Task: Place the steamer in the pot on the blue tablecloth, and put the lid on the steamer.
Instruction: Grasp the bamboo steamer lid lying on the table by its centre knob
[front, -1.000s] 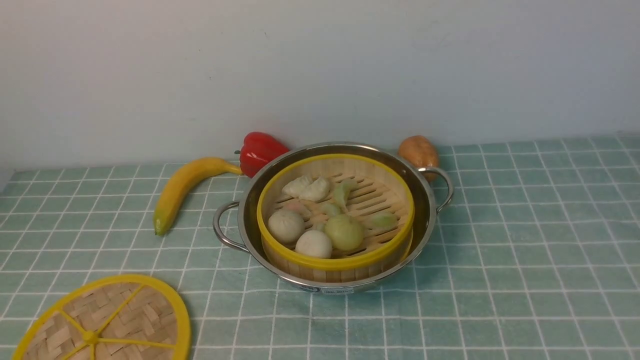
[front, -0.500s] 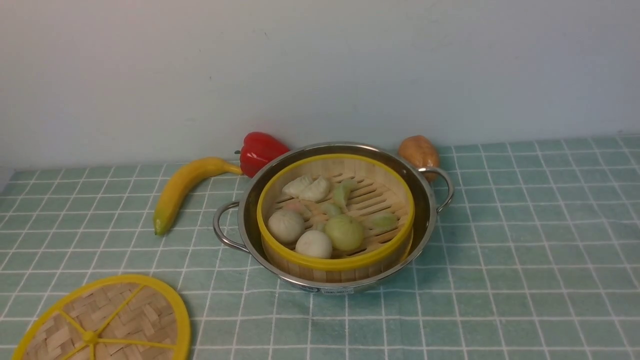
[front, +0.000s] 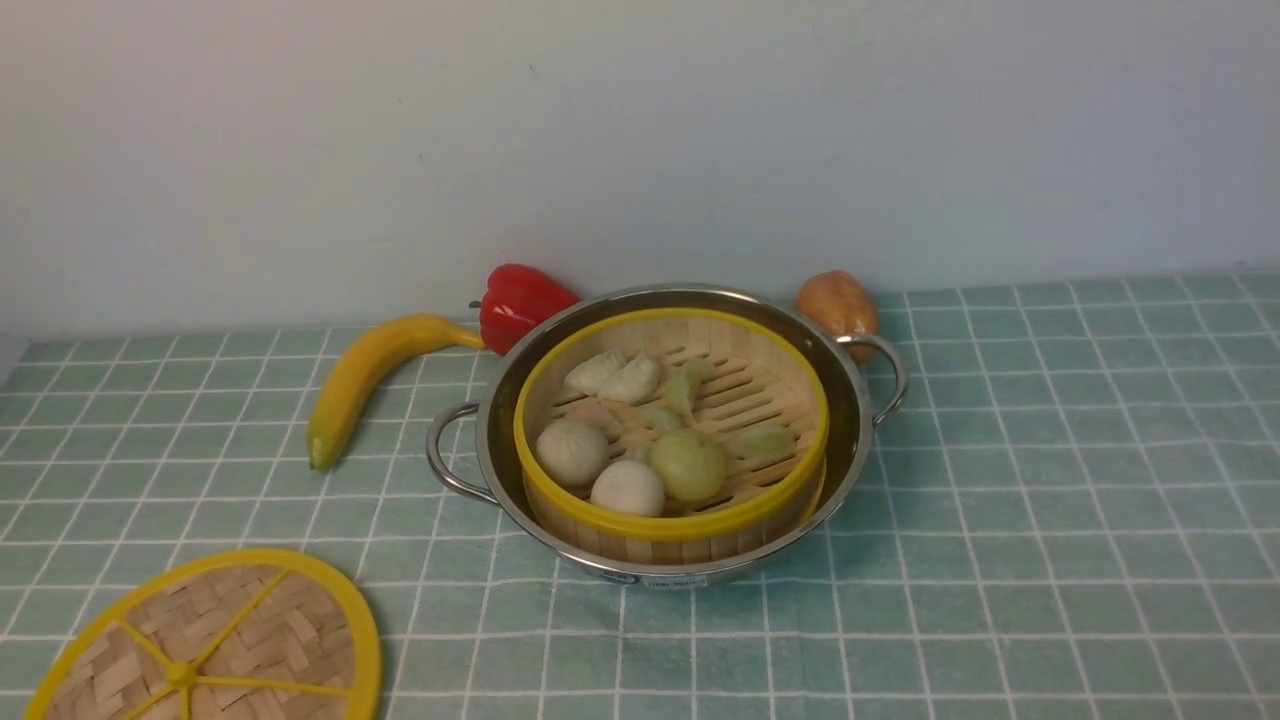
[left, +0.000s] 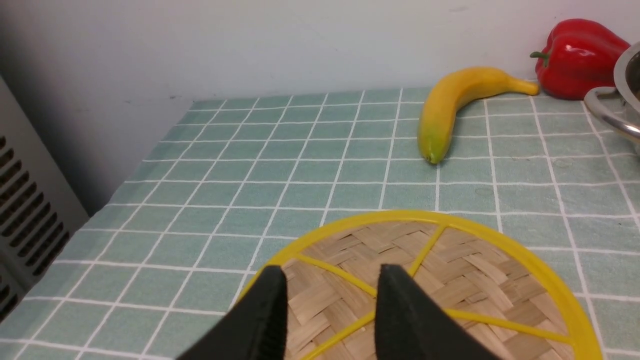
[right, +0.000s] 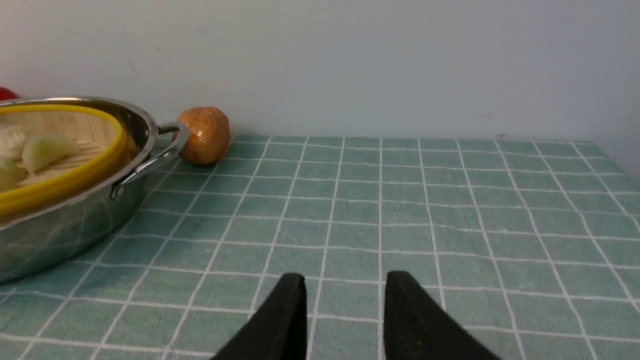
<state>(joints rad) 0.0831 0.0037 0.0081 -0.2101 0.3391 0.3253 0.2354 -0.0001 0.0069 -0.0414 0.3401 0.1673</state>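
The steamer (front: 735, 395), with white and green buns, sits inside the steel pot (front: 853, 425) on the blue tablecloth (front: 1050, 520). The lid (front: 205, 640) lies flat on the cloth at the front left. In the left wrist view my left gripper (left: 331, 275) is open and empty above the lid (left: 480, 280), its jaws apart over the weave. In the right wrist view my right gripper (right: 345, 282) is open and empty over bare cloth, to the right of the pot (right: 75, 220) and the steamer (right: 65, 185). Neither gripper shows in the front view.
A banana (front: 365, 375) and a red pepper (front: 520, 300) lie behind and left of the pot. A potato (front: 838, 305) sits behind the pot's right handle. A wall runs along the back. The cloth's left edge meets a vented grey panel (left: 25, 220).
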